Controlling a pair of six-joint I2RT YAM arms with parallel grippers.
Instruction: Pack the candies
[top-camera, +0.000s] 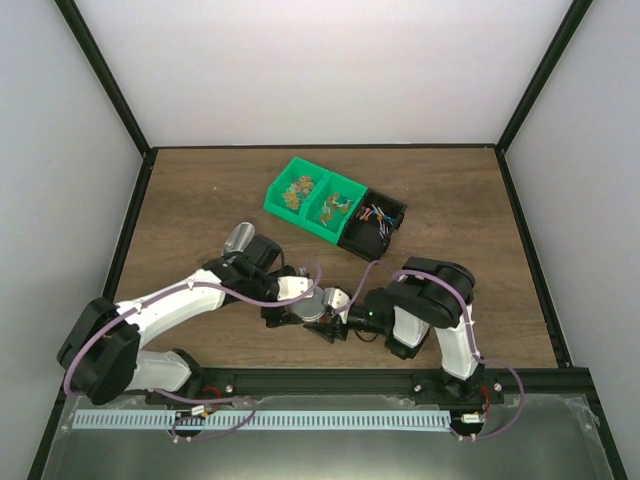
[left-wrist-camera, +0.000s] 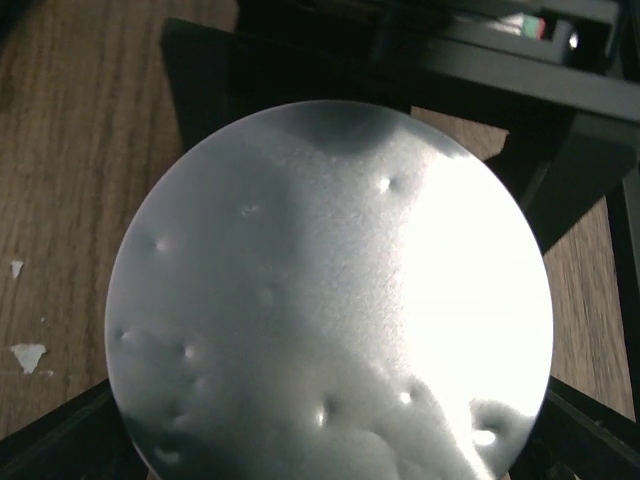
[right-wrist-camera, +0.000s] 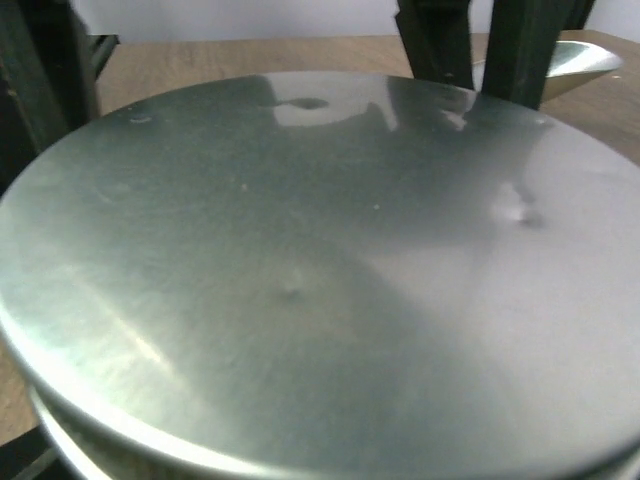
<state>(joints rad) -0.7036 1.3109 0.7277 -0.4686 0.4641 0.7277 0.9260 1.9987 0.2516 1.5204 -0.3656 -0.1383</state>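
The candies lie in a green two-compartment bin (top-camera: 318, 199) and in a black bin (top-camera: 376, 224) joined to its right; those in the black bin (top-camera: 375, 213) are mixed colours, those in the green bin (top-camera: 299, 190) are mostly orange-tan. A round silver metal tin (top-camera: 318, 304) is held between both grippers near the front middle. My left gripper (top-camera: 300, 312) grips it from the left; its dented face (left-wrist-camera: 330, 300) fills the left wrist view. My right gripper (top-camera: 341, 320) grips it from the right; its dented face (right-wrist-camera: 320, 270) fills the right wrist view.
A second silver metal piece (top-camera: 240, 238) lies on the wooden table behind the left arm; it shows at the top right of the right wrist view (right-wrist-camera: 570, 58). Black frame posts border the table.
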